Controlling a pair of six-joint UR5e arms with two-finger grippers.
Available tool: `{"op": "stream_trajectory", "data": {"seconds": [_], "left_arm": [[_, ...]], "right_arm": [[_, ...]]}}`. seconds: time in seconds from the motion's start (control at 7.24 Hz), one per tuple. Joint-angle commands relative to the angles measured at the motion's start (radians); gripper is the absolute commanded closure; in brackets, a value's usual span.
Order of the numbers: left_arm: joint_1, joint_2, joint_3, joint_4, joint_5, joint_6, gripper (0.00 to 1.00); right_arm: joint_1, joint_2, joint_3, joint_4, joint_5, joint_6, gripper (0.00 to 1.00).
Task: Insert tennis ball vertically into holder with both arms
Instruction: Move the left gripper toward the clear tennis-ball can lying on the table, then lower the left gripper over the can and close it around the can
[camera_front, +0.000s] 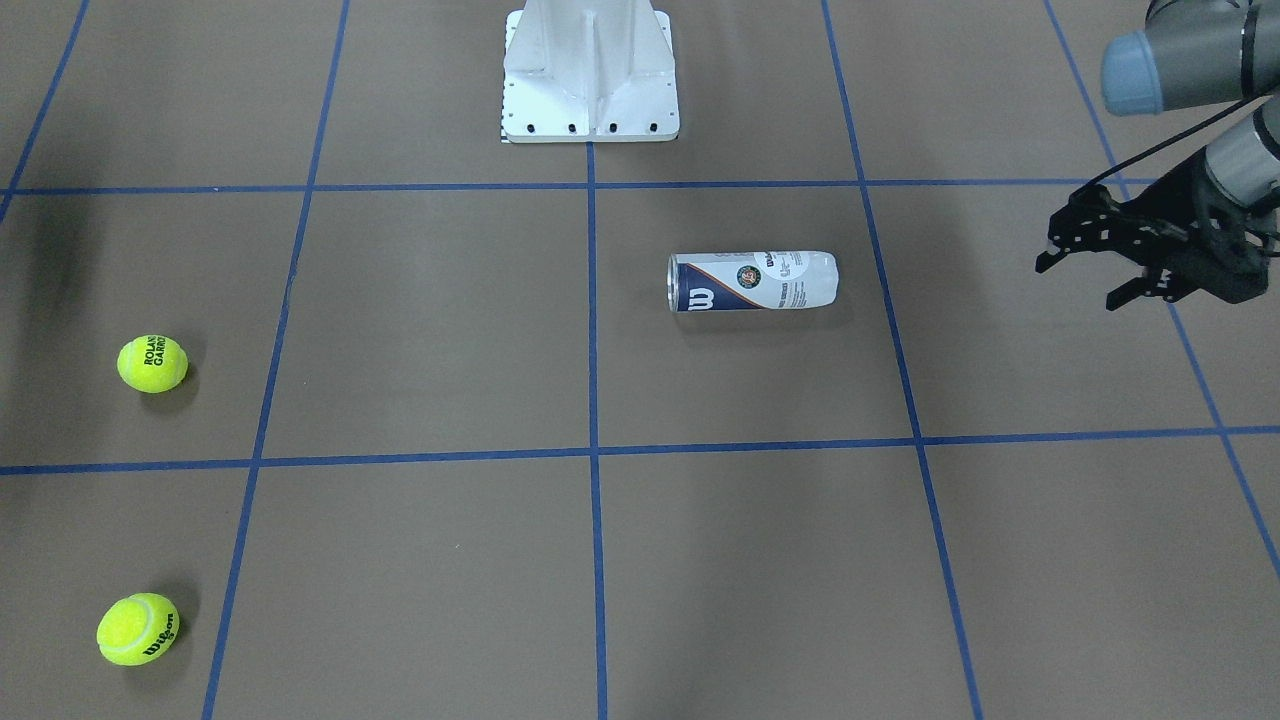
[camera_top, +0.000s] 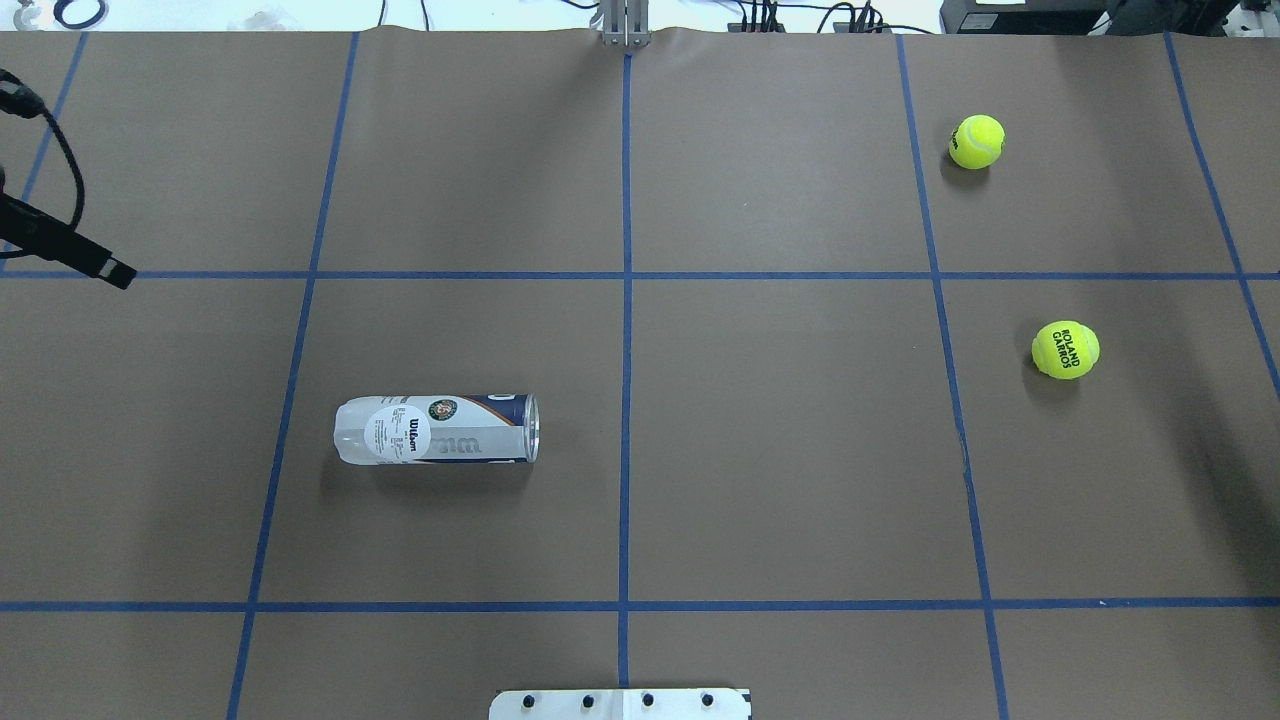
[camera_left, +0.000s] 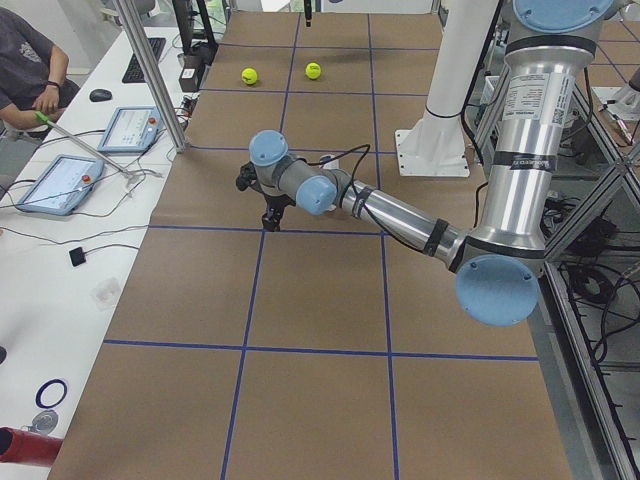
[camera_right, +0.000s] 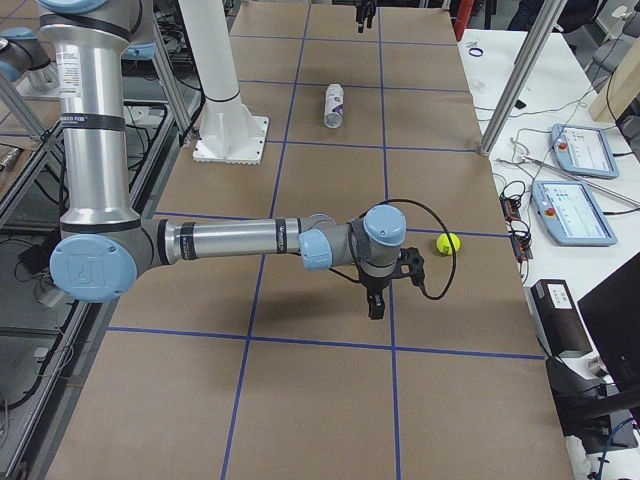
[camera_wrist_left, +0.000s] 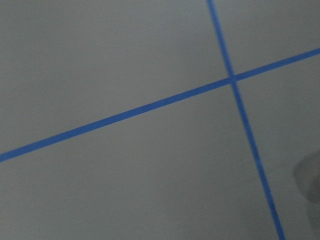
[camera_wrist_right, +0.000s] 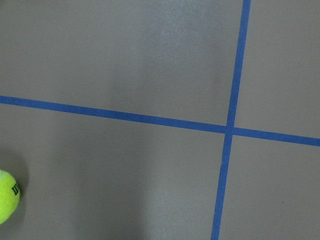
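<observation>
The holder (camera_front: 752, 281) lies on its side on the brown table, its metal-rimmed mouth toward the table's middle; it also shows in the overhead view (camera_top: 437, 430) and the right side view (camera_right: 334, 105). Two yellow tennis balls (camera_front: 152, 363) (camera_front: 138, 629) lie far from it on the robot's right side, as the overhead view shows (camera_top: 1065, 349) (camera_top: 976, 141). My left gripper (camera_front: 1078, 285) hangs open and empty above the table, well to the side of the holder's closed end. My right gripper (camera_right: 375, 300) hovers near a ball (camera_right: 447, 243); it is open.
The white bolted pedestal (camera_front: 590, 80) stands at the robot's edge of the table. Blue tape lines grid the surface. A side bench with tablets (camera_left: 60, 180) and a metal post (camera_left: 150, 70) border the far edge. A ball's edge shows in the right wrist view (camera_wrist_right: 6, 196).
</observation>
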Motion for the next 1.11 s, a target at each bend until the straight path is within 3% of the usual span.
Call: {"op": "stream_trajectory", "data": {"seconds": [0.0,0.14,0.41,0.55,0.97], "left_arm": [[0.12,-0.145,-0.007,0.001,0.02,-0.004,0.01],[0.198,-0.242,-0.004,0.013,0.111,-0.007,0.0],[0.312,-0.365,0.051,0.025,0.161,-0.015,0.0],[0.342,-0.379,0.051,0.021,0.214,-0.001,0.0],[0.482,-0.404,0.114,0.026,0.375,0.32,0.01]], "right_arm": [[0.0,0.002,0.001,0.0,0.005,0.001,0.01],[0.0,0.005,0.001,-0.001,0.008,0.003,0.01],[0.0,0.006,0.005,-0.001,0.008,0.001,0.01],[0.0,0.006,0.007,-0.001,0.01,0.003,0.01],[0.0,0.008,0.01,-0.001,0.01,0.003,0.01]]}}
